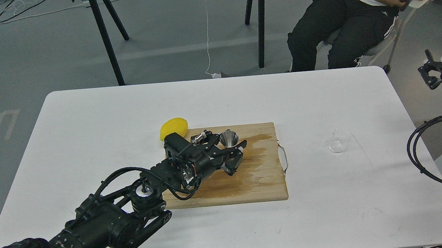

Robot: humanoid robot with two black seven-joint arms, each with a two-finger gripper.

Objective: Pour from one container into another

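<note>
The steel jigger (228,137) stands on the wooden cutting board (263,183) near its middle, mouth up. Only its upper cone shows; the rest is hidden behind my left gripper (237,156). The gripper reaches in from the lower left, and its fingers open around the jigger's lower part. The clear glass cup (338,141) sits alone on the white table (86,122) to the right of the board, with no gripper near it. My right gripper (433,74) hangs off the table's right edge, small and dark.
A yellow lemon (173,128) lies at the board's back left corner, just behind my left wrist. A dark wet stain (253,159) spreads over the board's middle. A metal handle (284,156) sticks out at its right end. A seated person (354,15) is beyond the table.
</note>
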